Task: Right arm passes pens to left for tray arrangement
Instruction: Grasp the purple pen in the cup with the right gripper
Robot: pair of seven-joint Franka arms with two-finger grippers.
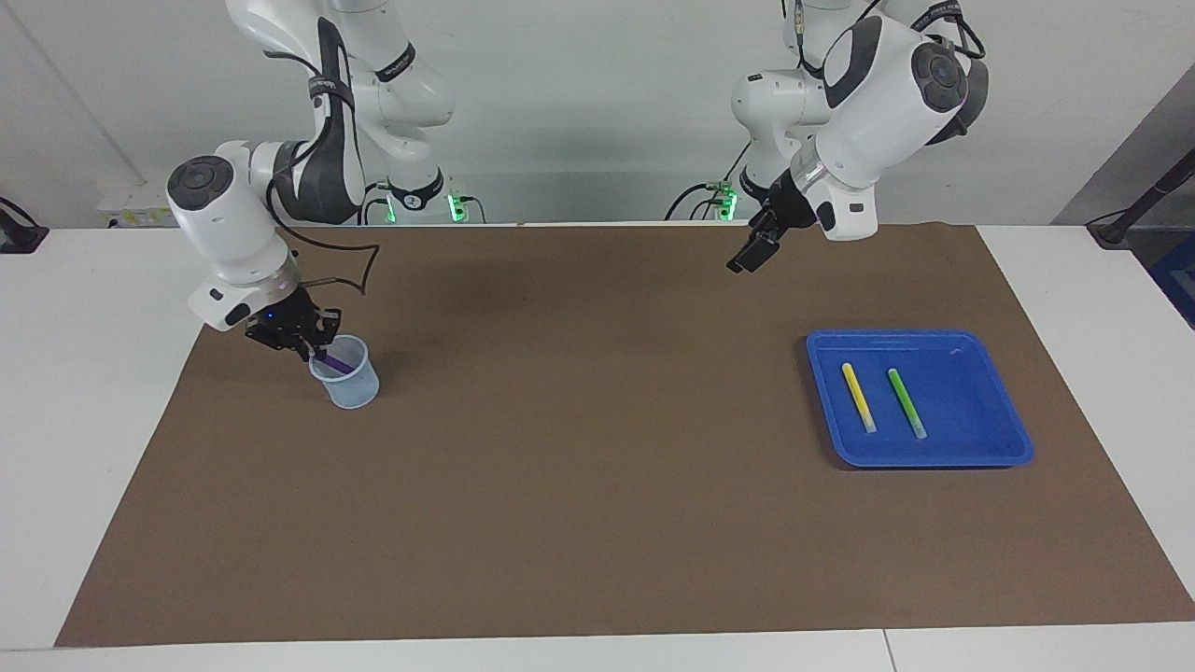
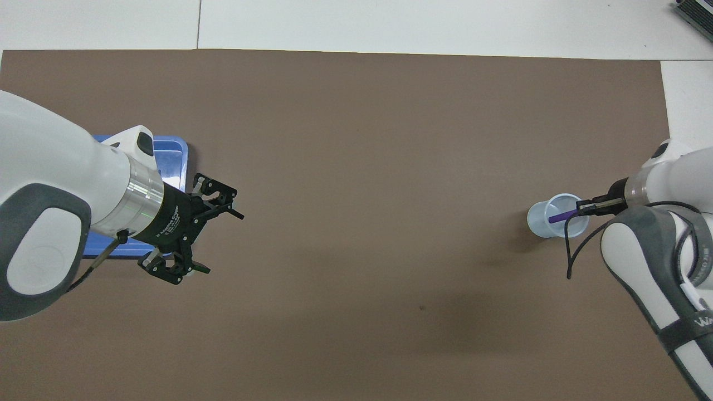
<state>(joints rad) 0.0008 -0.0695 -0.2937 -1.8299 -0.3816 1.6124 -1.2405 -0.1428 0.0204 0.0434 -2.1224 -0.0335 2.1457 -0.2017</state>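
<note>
At left of the facing view, the right gripper (image 1: pixel 313 353) pinches the slim purple pen (image 1: pixel 334 363) leaning in a translucent cup (image 1: pixel 347 383). Upper right, the left gripper (image 1: pixel 747 260) hangs wide open. Yellow pen (image 1: pixel 858 397) and green pen (image 1: pixel 906 402) already lie in the glossy blue tray (image 1: pixel 1013 432); one remains.

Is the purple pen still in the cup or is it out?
In. The purple pen leans inside the cup, and the right gripper is shut on its top end.
</note>
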